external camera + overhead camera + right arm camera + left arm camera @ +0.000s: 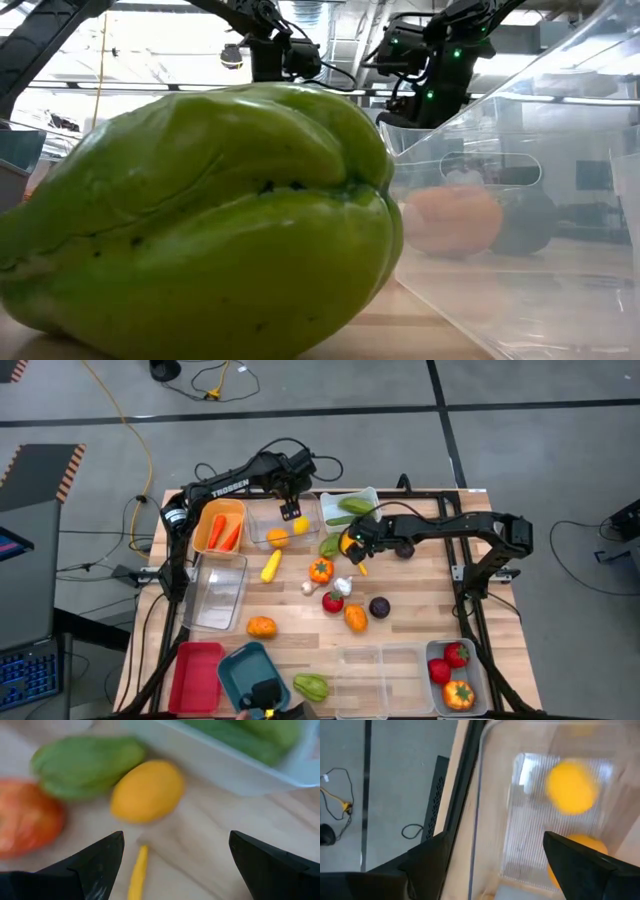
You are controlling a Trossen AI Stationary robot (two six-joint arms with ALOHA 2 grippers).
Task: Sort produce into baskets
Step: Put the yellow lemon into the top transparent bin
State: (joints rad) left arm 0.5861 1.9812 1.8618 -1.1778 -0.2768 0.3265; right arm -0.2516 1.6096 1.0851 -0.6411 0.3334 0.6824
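My left gripper [291, 511] [495, 840] hangs open over a clear basket [268, 528] at the table's far side. In that basket are a yellow fruit [301, 525] [570, 787], blurred in the left wrist view, and an orange one [278, 538] [582, 847]. My right gripper [354, 550] [175, 845] is open, tilted down over a yellow fruit [147, 790] [349, 542] that lies on the wood. Beside that fruit lie a green vegetable [87, 762] [330, 545] and an orange-red fruit [25, 817]. Neither gripper holds anything.
An orange basket [205, 532] holds carrots. A pale basket [335, 500] holds green produce. Loose produce lies mid-table around an orange pepper [320, 570]. Red [195, 675], teal [235, 670] and clear [380, 675] baskets line the near edge. A green vegetable [200, 220] fills the low view.
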